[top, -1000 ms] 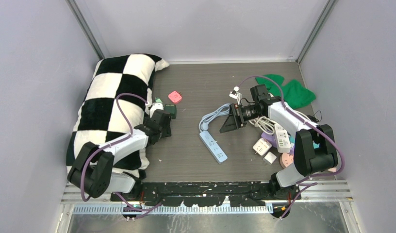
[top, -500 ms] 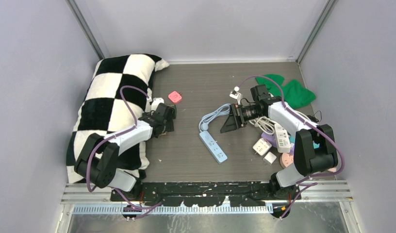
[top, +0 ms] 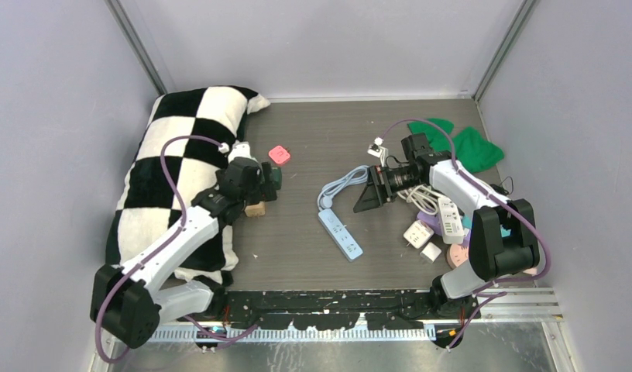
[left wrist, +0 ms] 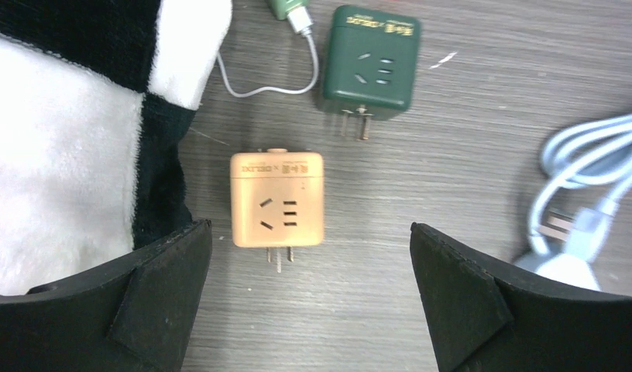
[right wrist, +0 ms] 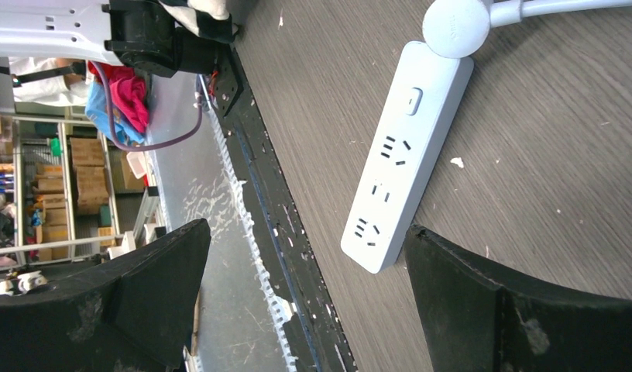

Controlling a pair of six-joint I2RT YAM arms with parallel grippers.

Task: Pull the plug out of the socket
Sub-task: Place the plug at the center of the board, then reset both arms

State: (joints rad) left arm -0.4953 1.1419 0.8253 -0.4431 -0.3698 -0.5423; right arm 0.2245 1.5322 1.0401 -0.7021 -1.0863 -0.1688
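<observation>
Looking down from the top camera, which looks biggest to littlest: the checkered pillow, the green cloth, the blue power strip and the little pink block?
1. checkered pillow
2. green cloth
3. blue power strip
4. pink block
All lie on the same table, so nearness hardly matters.

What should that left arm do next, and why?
Probably lift the left tool straight up and away: its jaws stand open, holding nothing, and the orange adapter already lies apart from the green adapter, prongs bare, so the unplugging looks done.
</observation>
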